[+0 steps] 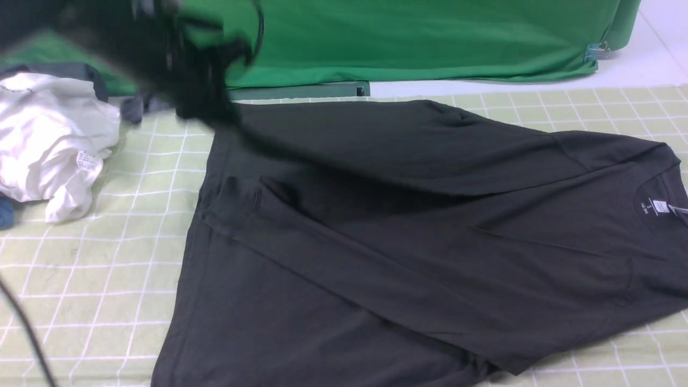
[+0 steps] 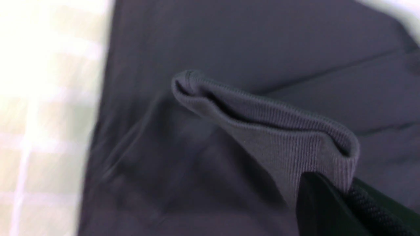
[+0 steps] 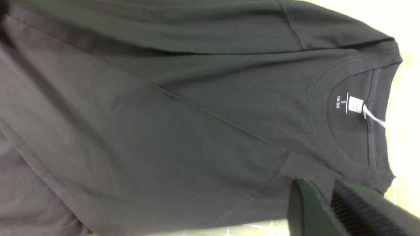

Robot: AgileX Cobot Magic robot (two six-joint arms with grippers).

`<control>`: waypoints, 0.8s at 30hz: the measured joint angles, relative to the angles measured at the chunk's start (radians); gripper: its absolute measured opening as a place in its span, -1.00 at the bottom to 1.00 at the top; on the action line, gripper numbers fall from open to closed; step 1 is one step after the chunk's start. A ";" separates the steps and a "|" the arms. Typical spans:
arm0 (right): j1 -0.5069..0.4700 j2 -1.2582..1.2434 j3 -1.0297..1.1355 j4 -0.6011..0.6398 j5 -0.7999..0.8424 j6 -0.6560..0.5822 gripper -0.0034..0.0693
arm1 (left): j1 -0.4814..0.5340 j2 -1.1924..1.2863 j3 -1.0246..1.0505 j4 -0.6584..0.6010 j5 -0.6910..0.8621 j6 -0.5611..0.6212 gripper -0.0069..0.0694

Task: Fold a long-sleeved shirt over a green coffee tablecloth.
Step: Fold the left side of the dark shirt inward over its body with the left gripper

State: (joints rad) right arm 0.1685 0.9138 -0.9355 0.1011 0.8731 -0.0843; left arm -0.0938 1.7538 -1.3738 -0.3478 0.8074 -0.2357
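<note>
Your left arm (image 1: 177,64) reached in from the far left and appeared motion-blurred in the front view, low over the far-left corner of the long-sleeved shirt (image 1: 403,242). In the left wrist view, the left gripper (image 2: 331,196) was clamped on the ribbed sleeve cuff (image 2: 262,124), which stood raised above the shirt body. Your right gripper (image 3: 316,196) hung over the shoulder area beside the collar. Its fingers showed a narrow gap, and they gripped no cloth. The shirt lay spread on the green coffee tablecloth (image 1: 107,279), with its neck label (image 3: 355,105) toward the right and one sleeve folded across the body. A crumpled white garment (image 1: 48,140) lay on the tablecloth at the left.
</note>
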 joint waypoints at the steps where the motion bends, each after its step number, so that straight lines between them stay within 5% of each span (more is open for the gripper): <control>1: 0.000 0.000 0.000 0.000 0.001 0.000 -0.55 | -0.002 -0.010 0.069 0.004 -0.036 -0.002 -0.77; 8: 0.000 0.000 0.000 0.001 0.002 0.000 -0.54 | -0.007 -0.022 0.376 0.008 -0.297 0.019 -0.75; 12: 0.000 0.000 0.000 0.001 0.000 0.000 -0.52 | -0.007 -0.028 0.410 0.007 -0.323 0.035 -0.61; 24: 0.000 0.000 0.000 0.001 -0.001 -0.001 -0.51 | -0.002 -0.177 0.277 0.185 -0.028 0.023 0.28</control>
State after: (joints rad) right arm 0.1685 0.9138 -0.9355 0.1020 0.8722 -0.0855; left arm -0.0953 1.5768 -1.0969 -0.1628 0.7792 -0.2125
